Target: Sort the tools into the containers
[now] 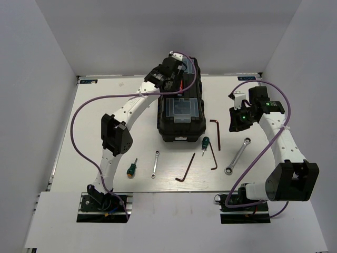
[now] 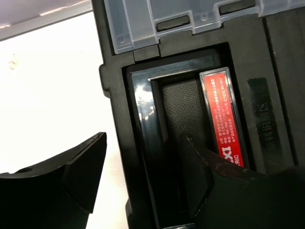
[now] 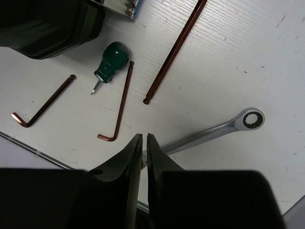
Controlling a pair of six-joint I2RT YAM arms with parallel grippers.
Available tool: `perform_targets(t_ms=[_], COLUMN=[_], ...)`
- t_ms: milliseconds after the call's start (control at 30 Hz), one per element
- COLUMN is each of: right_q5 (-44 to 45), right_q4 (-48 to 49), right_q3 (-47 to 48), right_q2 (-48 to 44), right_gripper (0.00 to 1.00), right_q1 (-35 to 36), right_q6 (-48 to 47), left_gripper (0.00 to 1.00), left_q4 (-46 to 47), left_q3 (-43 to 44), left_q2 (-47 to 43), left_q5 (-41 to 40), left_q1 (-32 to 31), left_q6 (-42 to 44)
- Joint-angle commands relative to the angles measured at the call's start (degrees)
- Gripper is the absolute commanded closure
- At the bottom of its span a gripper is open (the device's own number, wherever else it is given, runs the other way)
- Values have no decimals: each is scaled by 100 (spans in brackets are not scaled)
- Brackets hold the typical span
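Note:
A black toolbox (image 1: 180, 108) with clear-lidded compartments stands mid-table. My left gripper (image 1: 175, 64) hovers over its far end, open and empty. In the left wrist view it (image 2: 147, 164) straddles the wall of an open compartment (image 2: 183, 124) with a red label. My right gripper (image 1: 235, 120) is shut and empty. In the right wrist view it (image 3: 144, 137) is above the larger wrench (image 3: 214, 130). On the table lie the larger wrench (image 1: 238, 156), a small wrench (image 1: 156, 163), two green screwdrivers (image 1: 131, 168) (image 1: 205, 142) and three hex keys (image 1: 185, 169) (image 1: 213, 157) (image 1: 217, 132).
White walls close in the table on the left, right and back. The table's front edge (image 1: 158, 191) lies just in front of the tools. Purple cables loop off both arms.

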Motion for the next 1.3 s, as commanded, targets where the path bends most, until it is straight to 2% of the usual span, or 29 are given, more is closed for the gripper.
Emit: perform_targets(t_ms=[0, 500, 733, 833, 1000, 1267], right_q5=[-142, -212, -221, -212, -195, -204], right_q4=[162, 214, 215, 223, 223, 232], right_q3=[-30, -21, 5, -4, 5, 31], right_q2=[0, -17, -35, -61, -62, -70], right_gripper=[85, 85, 85, 85, 85, 85], right_q1=[-22, -4, -13, -21, -22, -30], right_q6=[84, 189, 216, 207, 207, 225], left_gripper=[28, 32, 34, 40, 59, 81], left_q4=[-67, -137, -84, -84, -84, -198], left_q3=[133, 36, 89, 89, 141, 361], left_q2=[-28, -238, -344, -344, -397, -397], left_q5=[-426, -2157, -2404, -2404, -2404, -2141], left_q1=[-73, -415, -539, -539, -539, -592], left_q6=[93, 540, 655, 655, 655, 550])
